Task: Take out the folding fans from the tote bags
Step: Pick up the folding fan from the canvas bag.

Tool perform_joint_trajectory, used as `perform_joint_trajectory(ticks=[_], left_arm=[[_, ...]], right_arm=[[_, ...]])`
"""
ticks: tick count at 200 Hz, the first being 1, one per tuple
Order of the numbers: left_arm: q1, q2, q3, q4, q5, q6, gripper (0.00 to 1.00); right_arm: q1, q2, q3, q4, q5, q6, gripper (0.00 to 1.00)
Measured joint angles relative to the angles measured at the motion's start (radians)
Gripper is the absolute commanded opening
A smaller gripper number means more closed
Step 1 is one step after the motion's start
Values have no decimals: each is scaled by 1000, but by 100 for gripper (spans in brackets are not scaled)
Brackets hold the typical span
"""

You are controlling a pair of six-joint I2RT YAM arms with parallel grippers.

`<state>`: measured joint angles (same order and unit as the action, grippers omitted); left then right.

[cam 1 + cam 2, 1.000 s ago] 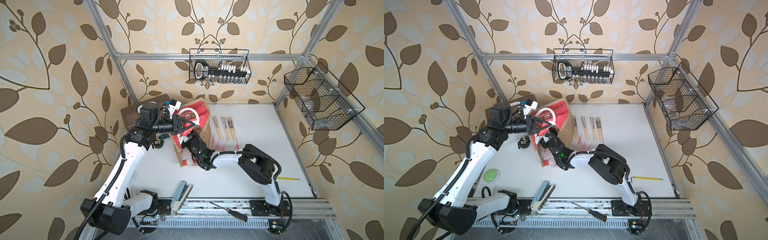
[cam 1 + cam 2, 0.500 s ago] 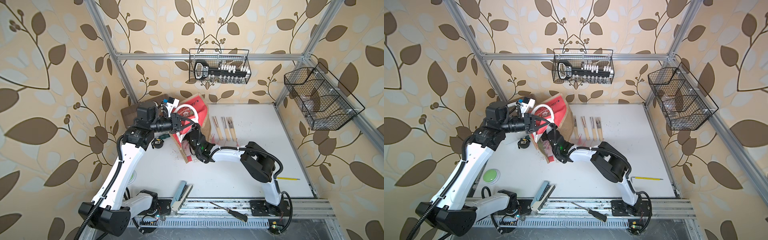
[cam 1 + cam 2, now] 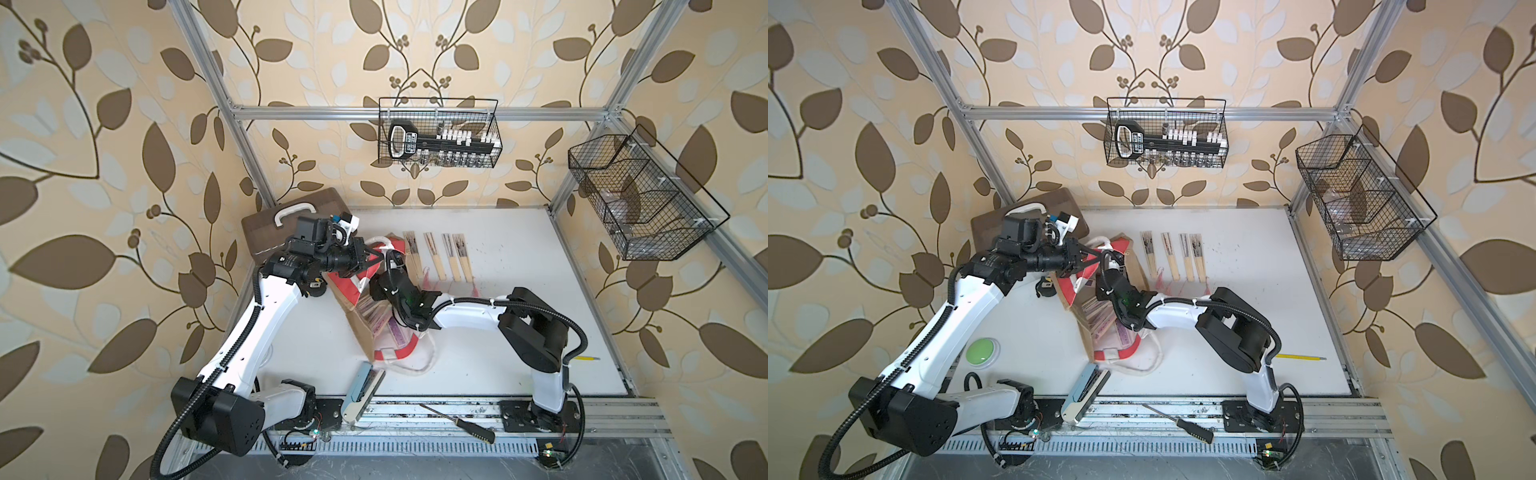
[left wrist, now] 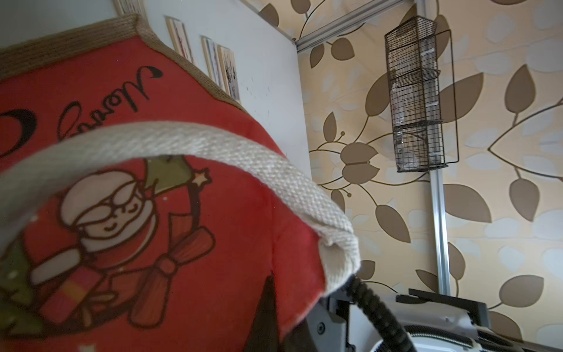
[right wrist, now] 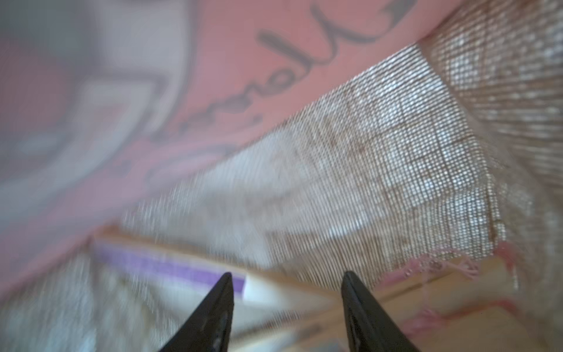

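Note:
The tote bag [image 3: 362,332] [image 3: 1086,332] lies on the table with its mouth gaping. My left gripper [image 3: 372,258] [image 3: 1096,255] is shut on its red printed upper panel [image 4: 182,243] beside the white rope handle [image 4: 231,158], holding that side up. Several folding fans [image 3: 377,321] [image 3: 1100,318] show inside. My right gripper [image 5: 288,275] is inside the bag, open, over a purple-papered fan [image 5: 170,268] and pale ribs with pink tassels [image 5: 441,268]. Its fingertips are hidden in both top views. Several more fans [image 3: 434,255] [image 3: 1169,255] lie in a row on the table behind.
A brown case with a white handle [image 3: 291,216] stands at the back left. A light-blue tool [image 3: 361,390], a screwdriver [image 3: 457,424] and a yellow pencil [image 3: 586,357] lie near the front edge. There is a green button [image 3: 982,351] at the left. Wire baskets [image 3: 438,133] [image 3: 644,208] hang on the walls.
My right gripper has pushed deeper into the bag and its jaws have narrowed a little. The bag's near side has spread toward the table's front. The left gripper keeps its hold.

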<state>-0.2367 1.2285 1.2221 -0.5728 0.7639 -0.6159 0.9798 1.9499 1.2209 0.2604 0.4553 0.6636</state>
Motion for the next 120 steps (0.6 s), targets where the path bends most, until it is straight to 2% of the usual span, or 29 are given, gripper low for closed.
perform_joint_trajectory(ticks=[73,120], left_arm=[[0,-11,-62,32,-17,11,0],[-7,-90,-98,45,-25,11,0]], right_arm=[[99,-168,-28,-258,18,172,60],[120,-240,-56,-388,-1,385,54]])
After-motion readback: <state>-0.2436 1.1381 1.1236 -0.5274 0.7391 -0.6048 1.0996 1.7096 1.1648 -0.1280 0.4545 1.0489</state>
